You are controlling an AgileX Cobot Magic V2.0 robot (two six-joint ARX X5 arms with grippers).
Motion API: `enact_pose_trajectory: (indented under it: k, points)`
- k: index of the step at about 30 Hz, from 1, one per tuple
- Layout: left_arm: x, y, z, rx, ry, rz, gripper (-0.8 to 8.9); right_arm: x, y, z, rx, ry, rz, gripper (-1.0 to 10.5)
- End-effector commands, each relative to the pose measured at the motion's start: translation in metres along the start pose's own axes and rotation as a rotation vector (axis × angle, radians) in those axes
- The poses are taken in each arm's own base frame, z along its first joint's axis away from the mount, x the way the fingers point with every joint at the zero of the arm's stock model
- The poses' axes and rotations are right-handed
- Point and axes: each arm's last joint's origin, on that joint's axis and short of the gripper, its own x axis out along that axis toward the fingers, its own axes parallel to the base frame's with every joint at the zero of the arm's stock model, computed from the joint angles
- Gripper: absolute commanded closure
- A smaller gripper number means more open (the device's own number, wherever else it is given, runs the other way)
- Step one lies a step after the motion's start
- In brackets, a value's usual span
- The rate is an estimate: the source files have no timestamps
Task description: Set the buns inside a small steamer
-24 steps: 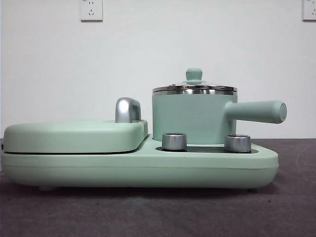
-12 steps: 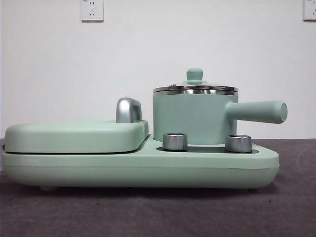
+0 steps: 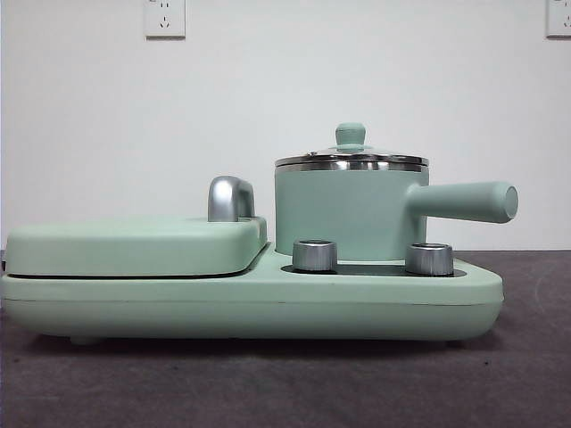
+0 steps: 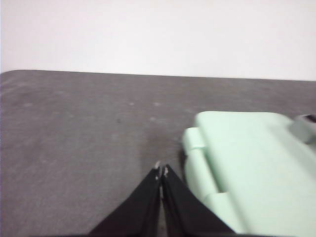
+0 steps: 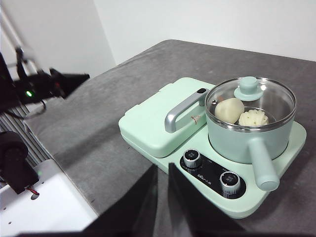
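The mint-green round small steamer [image 3: 350, 212] with its steel rim and straight side handle stands on the right half of a mint-green twin cooking base [image 3: 254, 303], which sits on the grey felt worktop [image 3: 268, 383]. Its glass lid with a green knob [image 5: 249, 88] is on. Through the glass, the right wrist view shows both cream-white buns inside the pot: the smooth rounded bun [image 5: 229, 110] and the pleated dome bun [image 5: 253, 118], lying just beside each other. On the left half of the base lies the flat mint-green lidded grill plate [image 3: 134, 245] with its curved steel handle [image 3: 229, 198]. Two steel dials [image 3: 314, 255] stand on the base in front of the pot.

The left gripper [image 4: 161, 172] hangs over bare felt just beside the grill plate's end, well apart from the pot, its jaws pressed together and holding nothing. The right gripper [image 5: 163, 173] hovers high over the worktop's near edge, in front of the dials, its jaws a narrow gap apart and empty.

Against the front view half a second ago, the appliance sits a hair further left and lower in the picture; nothing else differs, and no arm shows there in either picture.
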Motion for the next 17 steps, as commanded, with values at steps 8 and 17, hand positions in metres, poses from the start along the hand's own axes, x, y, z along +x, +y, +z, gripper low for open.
enact_pose_trajectory:
  k: [8, 17]
  points:
    - [0.009, 0.006, -0.055, -0.035, -0.009, 0.024, 8.07, -0.002, 0.001, 0.003, -0.015, -0.017, 0.005, 9.1]
    - [0.009, 0.01, -0.064, -0.02, 0.051, 0.129, 8.07, -0.002, 0.001, 0.003, -0.015, -0.017, 0.006, 9.1]
